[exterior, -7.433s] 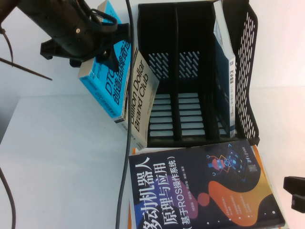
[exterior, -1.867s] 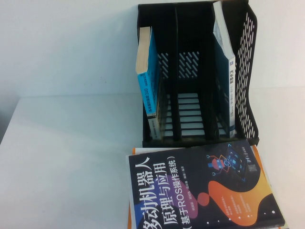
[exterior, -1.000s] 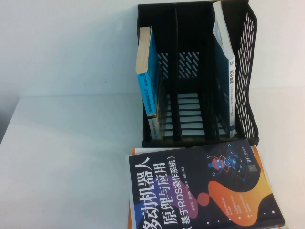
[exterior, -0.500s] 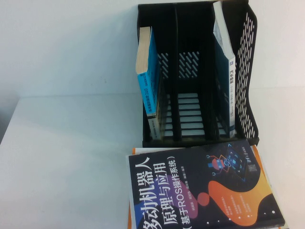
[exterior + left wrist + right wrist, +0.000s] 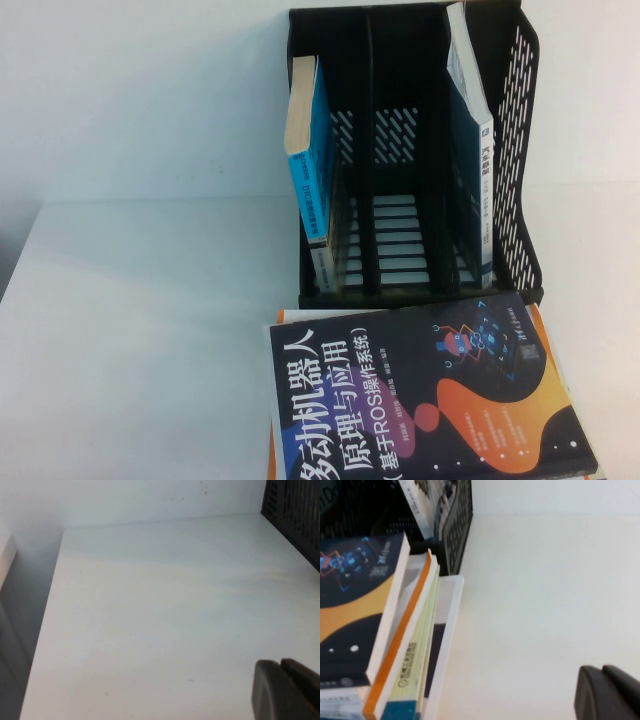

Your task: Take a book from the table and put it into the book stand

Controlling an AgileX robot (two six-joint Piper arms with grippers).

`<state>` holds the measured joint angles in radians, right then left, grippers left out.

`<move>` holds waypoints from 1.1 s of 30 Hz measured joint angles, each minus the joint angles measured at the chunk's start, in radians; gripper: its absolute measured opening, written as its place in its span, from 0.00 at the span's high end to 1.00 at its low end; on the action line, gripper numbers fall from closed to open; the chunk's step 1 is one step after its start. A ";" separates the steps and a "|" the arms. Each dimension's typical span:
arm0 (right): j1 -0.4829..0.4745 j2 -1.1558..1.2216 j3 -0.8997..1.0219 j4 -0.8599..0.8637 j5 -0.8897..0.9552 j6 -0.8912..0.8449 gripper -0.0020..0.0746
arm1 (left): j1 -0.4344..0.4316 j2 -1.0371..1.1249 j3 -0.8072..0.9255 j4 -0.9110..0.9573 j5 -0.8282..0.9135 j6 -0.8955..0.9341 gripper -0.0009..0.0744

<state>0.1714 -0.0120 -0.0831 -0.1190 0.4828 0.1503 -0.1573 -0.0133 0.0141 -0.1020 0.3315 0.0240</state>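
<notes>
The blue and grey book (image 5: 312, 170) stands upright in the left slot of the black book stand (image 5: 515, 150) at the back of the white table (image 5: 130, 340). No arm shows in the high view. My left gripper (image 5: 281, 664) is shut and empty above bare table, with the stand's corner (image 5: 295, 515) off to one side. My right gripper (image 5: 602, 670) is shut and empty above bare table, beside the pile of books.
A dark teal book with a white top (image 5: 470, 150) stands in the stand's right slot. A dark navy book with orange-purple graphics (image 5: 420, 395) lies on top of a pile in front of the stand; the pile also shows in the right wrist view (image 5: 395, 645).
Earlier my left gripper held the blue and grey book by the stand's left side. Now the book stands in the left slot and both arms are out of the high view. Nothing moved in the high view in the last two seconds.
</notes>
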 joint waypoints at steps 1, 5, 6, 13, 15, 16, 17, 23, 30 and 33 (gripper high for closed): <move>-0.010 0.000 0.028 0.004 -0.021 0.013 0.98 | 0.000 0.000 0.000 0.000 0.000 0.000 0.99; -0.030 0.000 0.092 0.021 -0.086 0.031 0.98 | -0.002 0.000 0.000 0.000 0.000 0.000 0.99; -0.035 0.000 0.096 0.027 -0.101 0.026 0.98 | -0.002 0.000 0.000 0.000 0.000 0.000 0.99; -0.037 0.000 0.100 0.030 -0.127 -0.004 0.98 | -0.002 0.000 0.000 0.000 0.000 0.000 0.99; -0.037 0.000 0.100 0.030 -0.127 -0.027 0.98 | -0.002 0.000 0.000 0.000 0.000 0.000 0.99; -0.037 0.000 0.100 0.030 -0.127 -0.040 0.98 | -0.002 0.000 0.000 0.000 0.000 0.000 0.99; -0.037 0.000 0.100 0.030 -0.129 -0.054 0.98 | -0.002 0.000 0.000 0.000 0.000 0.000 0.99; -0.037 0.000 0.100 0.031 -0.128 -0.087 0.98 | -0.002 0.000 0.000 0.000 0.000 0.000 0.99; -0.037 0.000 0.100 0.033 -0.129 -0.091 0.98 | -0.002 0.000 0.000 0.000 0.000 0.000 0.99; -0.045 0.000 0.100 0.067 -0.131 -0.091 0.98 | -0.002 0.000 0.000 0.000 0.000 0.000 0.99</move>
<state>0.1261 -0.0120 0.0171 -0.0517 0.3521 0.0595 -0.1590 -0.0133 0.0141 -0.1020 0.3315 0.0240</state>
